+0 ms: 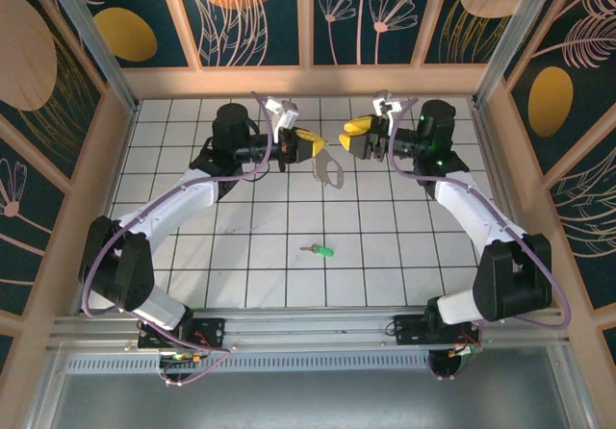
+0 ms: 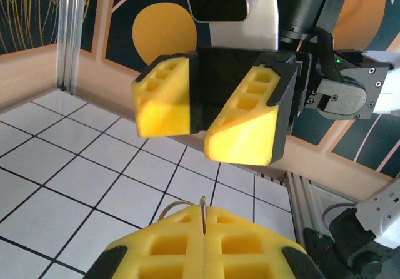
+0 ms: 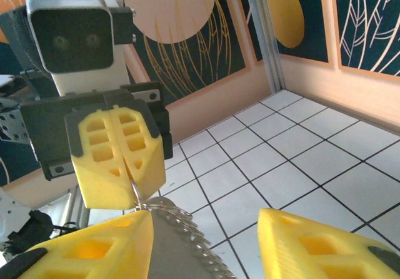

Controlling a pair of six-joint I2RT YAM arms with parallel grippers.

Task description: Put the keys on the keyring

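Biggest thing first: the white tiled worktop (image 1: 241, 275), with your left arm (image 1: 164, 213) and right arm (image 1: 472, 208) both reaching over its far half, wrists turned in to face each other. Your left gripper (image 1: 316, 144) has its yellow fingers (image 2: 169, 254) pressed flat together on the thin wire of the keyring (image 1: 330, 170). The ring hangs below them, clear of the tiles, with small metal pieces dangling from it. Your right gripper (image 1: 346, 138) sits just across from it, fingers parted and holding nothing (in its own wrist view the ring hangs close in front of the gap).

Now the small one. The key (image 1: 323, 250) lies flat on the worktop, well back toward the bases and about midway between the arms. Its long axis runs left to right, green head to the right. I'd judge the free right gripper is about to take the ring over from the left one. Nothing sits on the tiles in the way, only the hanging ring right beside those fingers.
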